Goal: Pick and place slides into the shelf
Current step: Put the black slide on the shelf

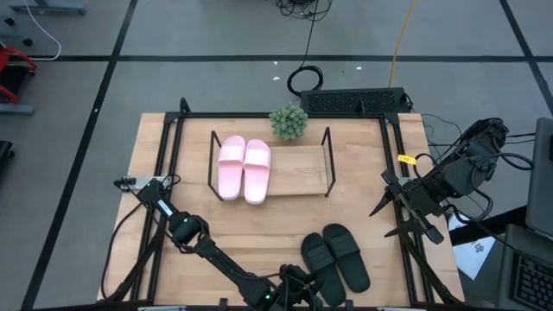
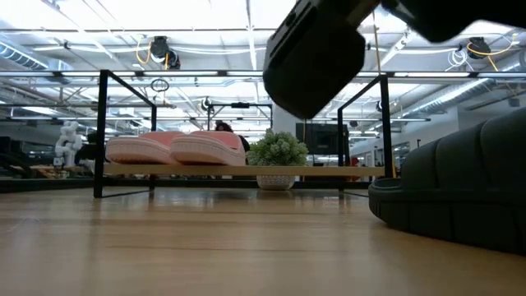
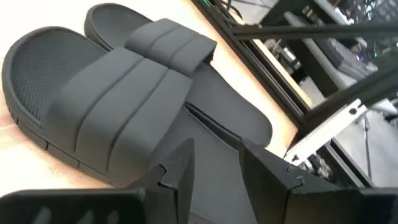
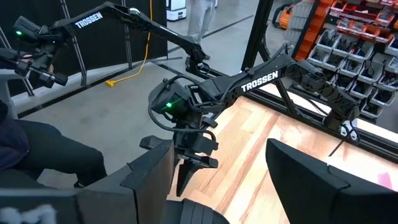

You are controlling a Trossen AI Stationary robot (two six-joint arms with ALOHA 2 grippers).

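The matte black open-toe slides (image 1: 335, 257) lie side by side on the light wooden surface (image 1: 259, 225) near its front edge, well apart from the low shelf (image 1: 298, 169) of pale board and thin black rod frames. The light pink slides (image 1: 244, 168) already sit together on the shelf's left part, and a small green potted plant (image 1: 289, 122) stands just behind the shelf. The left tool (image 3: 214, 165) hovers just above the black pair at the near end, its dark fingers (image 3: 180, 171) spread a little and pinching nothing. The right tool (image 1: 406, 212) waits at the surface's right edge, fingers spread and empty.
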